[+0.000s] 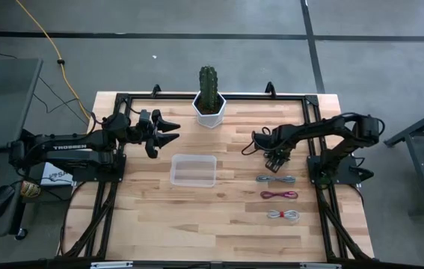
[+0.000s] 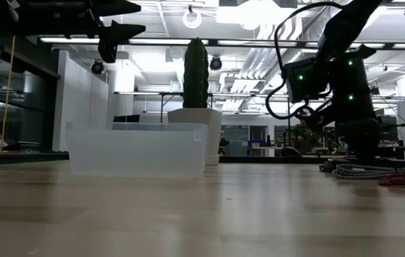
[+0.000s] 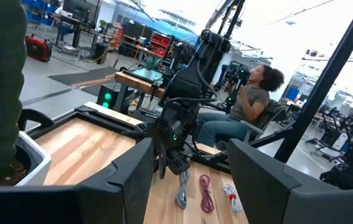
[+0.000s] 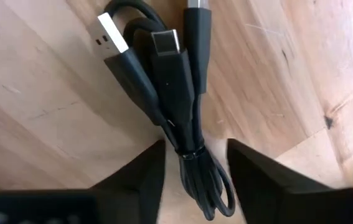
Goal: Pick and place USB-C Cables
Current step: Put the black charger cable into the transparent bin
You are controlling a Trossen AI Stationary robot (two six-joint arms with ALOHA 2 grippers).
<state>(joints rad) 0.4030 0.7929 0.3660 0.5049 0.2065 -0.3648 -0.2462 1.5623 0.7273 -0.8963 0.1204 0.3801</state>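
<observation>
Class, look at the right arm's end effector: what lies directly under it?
Under the right end effector lies the black cable bundle on the wooden table, between open fingers. Its lower loop is partly hidden.

Three cables (image 1: 277, 196) lie right of the tray (image 1: 194, 169), cactus (image 1: 209, 93) behind

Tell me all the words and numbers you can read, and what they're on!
"TROSSEN" in white letters along the dark left robot arm, high view.
Dark print on the white card under that arm: too small to read.
The black coiled cable bundle has plug symbols only, no words.
</observation>
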